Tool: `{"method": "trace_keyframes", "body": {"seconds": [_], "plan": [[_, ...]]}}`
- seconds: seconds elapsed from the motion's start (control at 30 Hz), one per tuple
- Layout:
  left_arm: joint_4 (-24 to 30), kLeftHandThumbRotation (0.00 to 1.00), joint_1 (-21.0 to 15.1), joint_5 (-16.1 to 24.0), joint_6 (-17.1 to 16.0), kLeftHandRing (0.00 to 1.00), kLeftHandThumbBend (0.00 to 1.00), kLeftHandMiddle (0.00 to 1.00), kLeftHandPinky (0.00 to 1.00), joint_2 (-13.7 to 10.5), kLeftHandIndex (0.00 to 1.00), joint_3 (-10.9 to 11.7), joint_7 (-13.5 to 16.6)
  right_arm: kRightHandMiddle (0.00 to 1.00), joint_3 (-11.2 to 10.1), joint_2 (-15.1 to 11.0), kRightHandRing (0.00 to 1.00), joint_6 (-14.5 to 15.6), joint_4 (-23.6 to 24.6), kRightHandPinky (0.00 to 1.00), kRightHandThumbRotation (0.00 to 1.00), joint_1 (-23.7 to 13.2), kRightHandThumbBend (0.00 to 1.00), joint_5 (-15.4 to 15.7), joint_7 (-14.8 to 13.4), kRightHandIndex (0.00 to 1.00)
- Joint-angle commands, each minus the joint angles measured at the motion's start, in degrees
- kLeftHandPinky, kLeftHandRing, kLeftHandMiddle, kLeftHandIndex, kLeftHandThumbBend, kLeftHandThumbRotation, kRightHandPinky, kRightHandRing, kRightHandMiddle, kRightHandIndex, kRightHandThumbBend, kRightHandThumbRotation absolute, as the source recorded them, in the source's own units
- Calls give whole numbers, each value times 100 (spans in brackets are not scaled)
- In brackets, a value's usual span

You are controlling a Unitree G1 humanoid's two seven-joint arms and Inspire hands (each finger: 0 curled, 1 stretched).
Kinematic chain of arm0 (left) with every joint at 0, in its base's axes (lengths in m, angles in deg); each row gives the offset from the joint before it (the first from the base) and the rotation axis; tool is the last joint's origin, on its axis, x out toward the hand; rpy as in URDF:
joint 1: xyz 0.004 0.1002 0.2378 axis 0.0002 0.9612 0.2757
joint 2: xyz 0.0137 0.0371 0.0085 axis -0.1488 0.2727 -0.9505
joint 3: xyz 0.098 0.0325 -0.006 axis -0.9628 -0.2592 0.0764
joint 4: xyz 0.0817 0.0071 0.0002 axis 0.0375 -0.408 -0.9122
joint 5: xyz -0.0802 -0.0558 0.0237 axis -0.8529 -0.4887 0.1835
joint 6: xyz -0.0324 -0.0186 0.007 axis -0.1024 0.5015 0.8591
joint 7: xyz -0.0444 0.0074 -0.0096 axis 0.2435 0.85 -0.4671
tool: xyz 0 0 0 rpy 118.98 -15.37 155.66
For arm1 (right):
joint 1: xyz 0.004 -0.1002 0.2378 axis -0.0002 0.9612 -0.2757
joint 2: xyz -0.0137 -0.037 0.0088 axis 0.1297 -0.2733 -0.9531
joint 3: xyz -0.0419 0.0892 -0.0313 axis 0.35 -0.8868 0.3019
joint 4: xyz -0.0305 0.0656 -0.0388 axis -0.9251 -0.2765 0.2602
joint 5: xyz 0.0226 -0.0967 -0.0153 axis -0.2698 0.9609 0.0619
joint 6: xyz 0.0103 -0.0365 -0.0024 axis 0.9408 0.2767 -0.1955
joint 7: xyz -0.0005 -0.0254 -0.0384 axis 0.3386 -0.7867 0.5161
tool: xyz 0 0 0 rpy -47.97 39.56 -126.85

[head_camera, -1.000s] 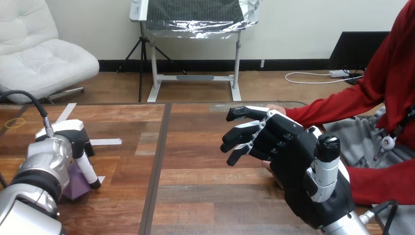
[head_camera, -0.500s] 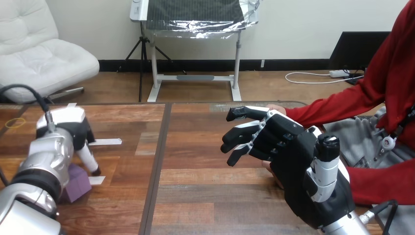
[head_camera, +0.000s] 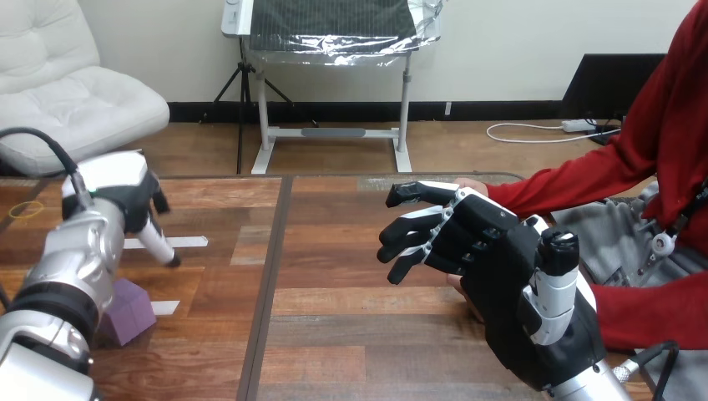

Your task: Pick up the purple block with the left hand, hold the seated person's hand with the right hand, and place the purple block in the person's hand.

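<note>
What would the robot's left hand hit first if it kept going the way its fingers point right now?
Most likely the wooden table, close to the white tape strip: the left hand has its fingers slanting down toward it. The purple block lies nearer the robot, off that line, though depth is unclear.

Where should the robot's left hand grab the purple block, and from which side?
Across its two opposite side faces, coming down from above. The purple block sits flat on the wooden table with its top bare, so the left hand, hovering open beyond it, can probably straddle it.
</note>
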Motion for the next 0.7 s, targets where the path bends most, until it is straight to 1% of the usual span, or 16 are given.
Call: {"method": "trace_keyframes", "body": {"seconds": [0.0,0.37,0.67], "plan": [[434,9,-16,-109,62,70,80,71,56,-144,67,152,130,60,-40,85,57,-152,81,44,100,-244,94,-23,-16,70],[886,9,99,-143,301,73,78,74,60,-222,69,249,-101,60,-52,63,57,-126,89,44,100,-249,94,-47,1,70],[1200,12,160,-173,558,75,78,77,63,-289,72,333,-449,60,-49,57,57,-136,95,44,100,-252,94,-33,4,70]]}}
